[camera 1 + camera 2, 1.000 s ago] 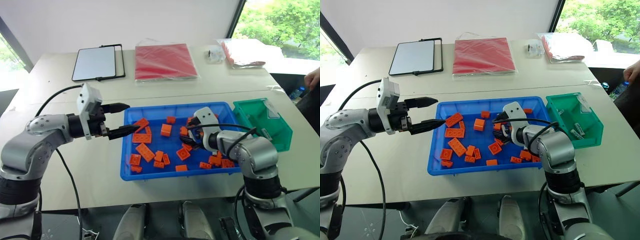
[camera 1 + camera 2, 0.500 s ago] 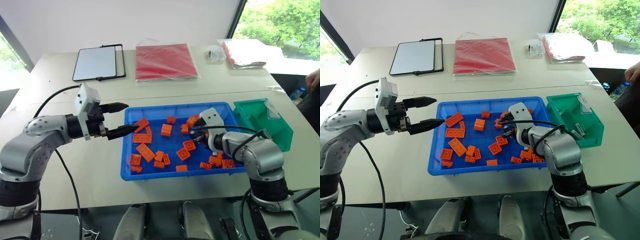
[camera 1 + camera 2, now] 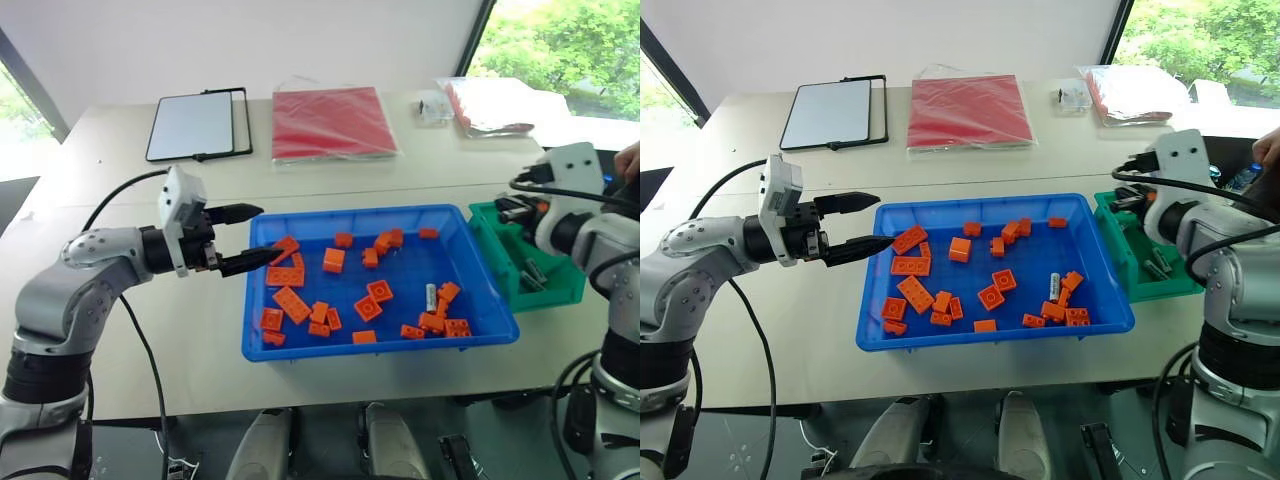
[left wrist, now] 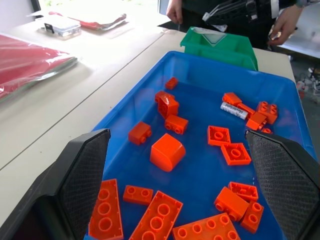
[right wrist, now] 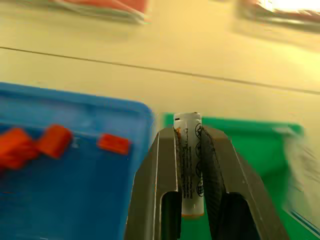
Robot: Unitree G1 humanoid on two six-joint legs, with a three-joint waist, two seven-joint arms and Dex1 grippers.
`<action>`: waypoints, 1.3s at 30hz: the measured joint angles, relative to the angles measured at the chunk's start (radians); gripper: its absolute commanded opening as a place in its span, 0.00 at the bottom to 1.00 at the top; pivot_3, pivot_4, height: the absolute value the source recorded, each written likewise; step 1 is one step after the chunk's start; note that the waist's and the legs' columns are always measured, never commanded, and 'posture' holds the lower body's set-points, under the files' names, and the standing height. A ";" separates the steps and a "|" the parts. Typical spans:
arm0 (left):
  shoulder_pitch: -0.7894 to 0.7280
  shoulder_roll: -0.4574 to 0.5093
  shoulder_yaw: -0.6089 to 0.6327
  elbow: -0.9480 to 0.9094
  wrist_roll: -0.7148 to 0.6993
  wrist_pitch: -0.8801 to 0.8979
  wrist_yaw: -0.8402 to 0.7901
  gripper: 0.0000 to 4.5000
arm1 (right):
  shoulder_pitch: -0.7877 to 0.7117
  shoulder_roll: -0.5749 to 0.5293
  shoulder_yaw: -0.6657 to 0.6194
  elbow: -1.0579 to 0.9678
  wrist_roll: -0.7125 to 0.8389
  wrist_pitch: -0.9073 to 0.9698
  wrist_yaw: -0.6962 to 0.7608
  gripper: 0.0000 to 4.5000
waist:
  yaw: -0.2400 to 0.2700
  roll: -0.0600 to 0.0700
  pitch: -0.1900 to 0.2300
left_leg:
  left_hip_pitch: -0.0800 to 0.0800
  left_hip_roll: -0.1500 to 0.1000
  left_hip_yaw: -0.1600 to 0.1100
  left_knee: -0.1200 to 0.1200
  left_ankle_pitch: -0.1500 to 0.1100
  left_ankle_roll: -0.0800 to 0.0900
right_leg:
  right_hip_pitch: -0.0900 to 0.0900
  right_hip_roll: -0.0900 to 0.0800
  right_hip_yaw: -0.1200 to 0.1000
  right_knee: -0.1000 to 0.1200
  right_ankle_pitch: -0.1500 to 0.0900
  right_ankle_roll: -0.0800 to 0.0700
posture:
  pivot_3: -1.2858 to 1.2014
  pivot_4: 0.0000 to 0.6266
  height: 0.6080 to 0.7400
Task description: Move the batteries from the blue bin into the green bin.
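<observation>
batteries: one (image 5: 189, 165) clamped in my right gripper (image 5: 190, 150), right of frame, above the green bin (image 3: 545, 262); some already inside; one (image 3: 431, 295) left in the blue bin (image 3: 300, 352), centre right. left gripper (image 3: 240, 238) wide open, empty.

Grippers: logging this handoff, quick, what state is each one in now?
Left gripper: open, empty.
Right gripper: shut on a battery.

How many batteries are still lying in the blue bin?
1: one battery lies near the blue bin's right end, beside orange bricks. Others may hide under bricks.
</observation>
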 measured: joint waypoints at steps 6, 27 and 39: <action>-0.045 -0.011 -0.016 0.033 0.020 -0.016 -0.027 1.00 | 0.083 -0.050 0.045 0.022 -0.039 -0.112 -0.015 0.80 | -0.003 0.001 0.000 | 0.000 0.000 0.001 0.000 0.000 0.000 | -0.001 0.000 0.001 0.000 0.000 0.000 | 0.52 0.24 0.93; -0.022 -0.024 -0.033 0.025 0.030 -0.012 -0.033 1.00 | 0.173 0.227 0.005 -0.249 0.364 0.284 -0.149 0.80 | 0.017 0.000 0.000 | -0.001 0.000 0.000 0.001 0.000 0.001 | 0.000 0.000 0.001 -0.001 0.000 0.000 | 0.52 0.24 0.93; 0.016 -0.017 -0.002 -0.015 0.028 -0.012 -0.017 1.00 | 0.242 0.152 -0.031 -0.228 0.749 0.284 -0.440 0.80 | 0.018 0.000 0.000 | 0.000 0.000 0.000 0.001 0.000 0.001 | 0.000 -0.001 0.001 -0.001 -0.001 -0.002 | 0.52 0.24 0.93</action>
